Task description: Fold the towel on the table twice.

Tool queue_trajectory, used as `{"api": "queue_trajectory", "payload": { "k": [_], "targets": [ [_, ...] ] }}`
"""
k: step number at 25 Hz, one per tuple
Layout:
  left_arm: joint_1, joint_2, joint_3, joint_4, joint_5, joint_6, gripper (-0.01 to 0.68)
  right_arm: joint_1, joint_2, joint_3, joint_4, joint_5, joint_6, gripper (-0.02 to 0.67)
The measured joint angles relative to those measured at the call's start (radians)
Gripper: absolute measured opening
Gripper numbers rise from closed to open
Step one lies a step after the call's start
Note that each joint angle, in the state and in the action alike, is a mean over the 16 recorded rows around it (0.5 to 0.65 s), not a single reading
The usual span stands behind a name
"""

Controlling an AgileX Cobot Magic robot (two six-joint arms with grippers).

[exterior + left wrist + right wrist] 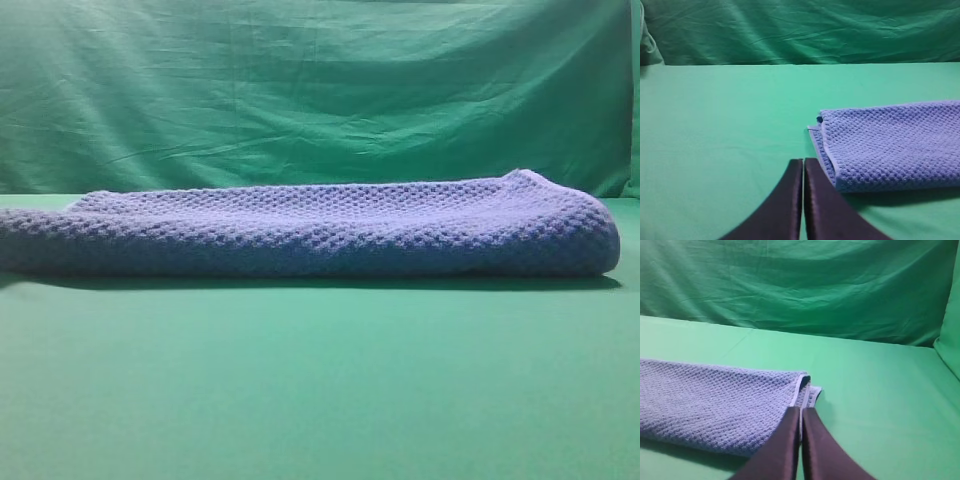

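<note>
Could come undone from here: thick, floppy waffle-weave towel (310,232), stacked in layers, loose hemmed corners offset and peeking out at both ends — a careless pinch likely to catch only the top layer and peel the fold open. Also a risk of dragging the whole bundle across the smooth cover instead of lifting an edge, or of a crooked second fold, given the uneven corner edges. By the look of it, at least one fold already made; hard to tell whether a second remains.

Left gripper (803,165) empty, black fingers pressed together, hanging just beside the towel's left end, not touching. Right gripper (801,414) likewise pinched closed, holding nothing, tips low near the towel's right corner; contact not clear from the wrist view.

Towel lying long and flat across the middle of the table (320,400), wide as the high view. Surface — smooth bright green fabric. Behind, a wrinkled green backdrop curtain (320,90) closing off the room.
</note>
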Motion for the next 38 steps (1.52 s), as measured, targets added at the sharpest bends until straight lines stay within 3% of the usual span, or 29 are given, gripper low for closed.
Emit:
{"api": "queue_trajectory", "payload": {
  "k": [24,38],
  "targets": [
    [0.000,0.000,0.115,-0.024,-0.049,-0.001,0.000,0.000,0.000,0.109,0.007,-0.035,0.001,0.000],
    [0.000,0.000,0.140,-0.017,-0.034,-0.001,0.000,0.000,0.000,0.172,0.008,0.042,-0.001,0.000]
  ]
}}
